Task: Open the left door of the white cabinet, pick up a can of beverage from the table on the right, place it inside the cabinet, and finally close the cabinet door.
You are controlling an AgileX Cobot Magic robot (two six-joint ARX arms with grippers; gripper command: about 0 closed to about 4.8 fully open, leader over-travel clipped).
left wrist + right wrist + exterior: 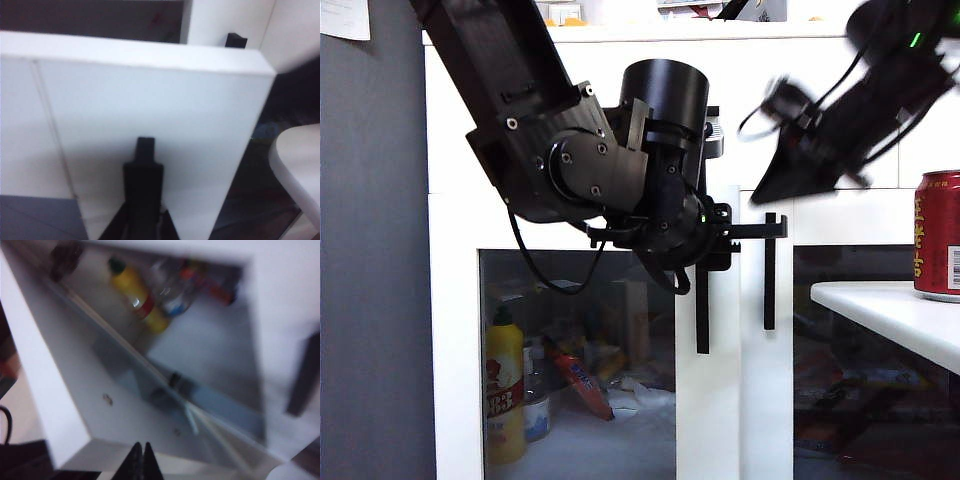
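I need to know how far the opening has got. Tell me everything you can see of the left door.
The left door is a white frame around a dark glass panel, with a vertical black bar handle at its right edge. It looks ajar, swung outward. The left gripper is shut on the handle; bottles show behind the glass.

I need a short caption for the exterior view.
Left gripper shut on the left door handle; red can waits on the table.

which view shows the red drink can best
The exterior view: the can of beverage stands upright on the table, cropped at the frame's right edge. Neither wrist view shows it; the left one catches only the table's rounded edge.
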